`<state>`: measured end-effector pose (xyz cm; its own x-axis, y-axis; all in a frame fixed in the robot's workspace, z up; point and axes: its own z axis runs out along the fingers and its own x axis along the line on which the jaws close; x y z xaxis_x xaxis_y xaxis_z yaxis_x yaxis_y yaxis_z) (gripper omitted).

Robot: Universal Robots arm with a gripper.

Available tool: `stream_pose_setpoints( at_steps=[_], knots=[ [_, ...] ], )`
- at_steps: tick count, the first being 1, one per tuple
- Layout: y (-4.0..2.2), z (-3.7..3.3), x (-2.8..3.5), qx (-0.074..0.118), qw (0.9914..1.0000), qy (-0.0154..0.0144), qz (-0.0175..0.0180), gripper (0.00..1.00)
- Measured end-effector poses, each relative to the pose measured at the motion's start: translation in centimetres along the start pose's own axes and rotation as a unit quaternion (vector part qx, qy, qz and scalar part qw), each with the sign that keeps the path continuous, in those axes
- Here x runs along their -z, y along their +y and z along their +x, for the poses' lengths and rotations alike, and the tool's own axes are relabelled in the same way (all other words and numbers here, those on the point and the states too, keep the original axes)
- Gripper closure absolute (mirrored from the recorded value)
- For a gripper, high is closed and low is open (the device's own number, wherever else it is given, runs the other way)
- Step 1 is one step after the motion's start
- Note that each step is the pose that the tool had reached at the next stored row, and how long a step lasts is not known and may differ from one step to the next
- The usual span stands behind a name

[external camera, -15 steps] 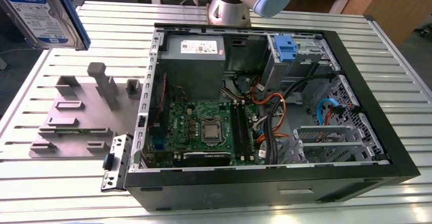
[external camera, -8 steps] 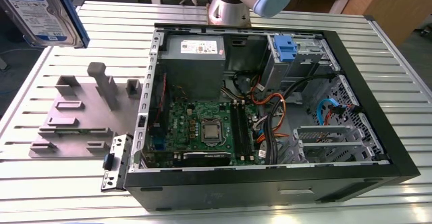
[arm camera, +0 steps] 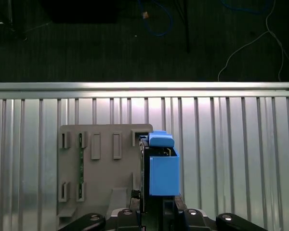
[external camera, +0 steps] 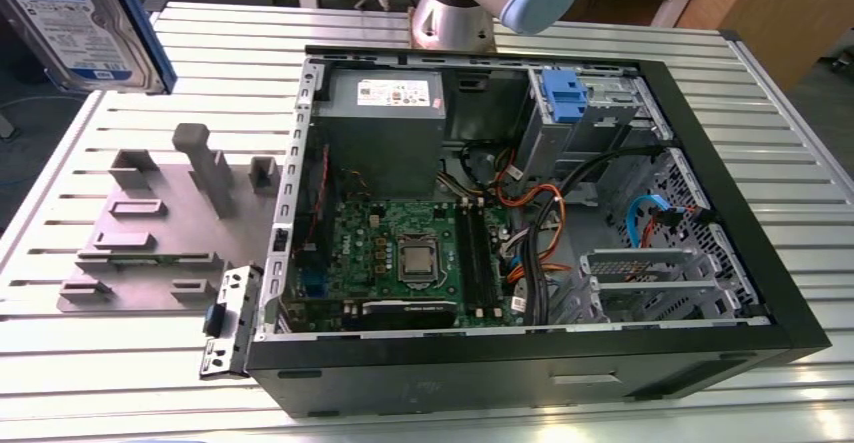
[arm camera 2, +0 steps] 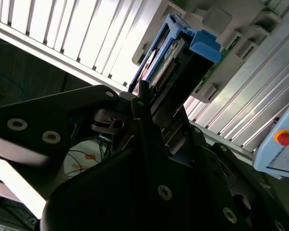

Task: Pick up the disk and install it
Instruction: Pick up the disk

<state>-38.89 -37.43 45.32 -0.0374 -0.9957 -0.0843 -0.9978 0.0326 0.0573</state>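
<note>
Silver-grey hard drive in blue plastic carrier (external camera: pixel 78 25) and grey robot arm (external camera: pixel 461 8) cut off by exterior view's top edge; drive's lower end hidden behind black gripper (arm camera 2: pixel 159 113) in second wrist view.

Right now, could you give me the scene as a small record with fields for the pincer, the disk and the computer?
pincer: shut on the disk
disk position: held in the air above the grey fixture
computer case: open, lying on the slatted table, motherboard exposed
install state: disk not yet in the case
</note>
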Motion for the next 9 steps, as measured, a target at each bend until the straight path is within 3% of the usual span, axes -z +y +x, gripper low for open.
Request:
stream_pose_setpoints(
  at_steps=[9],
  knots=[
    [0.06, -0.09, 1.09, 0.0, 1.0, 0.0, 0.0001, 0.65]
  ],
)
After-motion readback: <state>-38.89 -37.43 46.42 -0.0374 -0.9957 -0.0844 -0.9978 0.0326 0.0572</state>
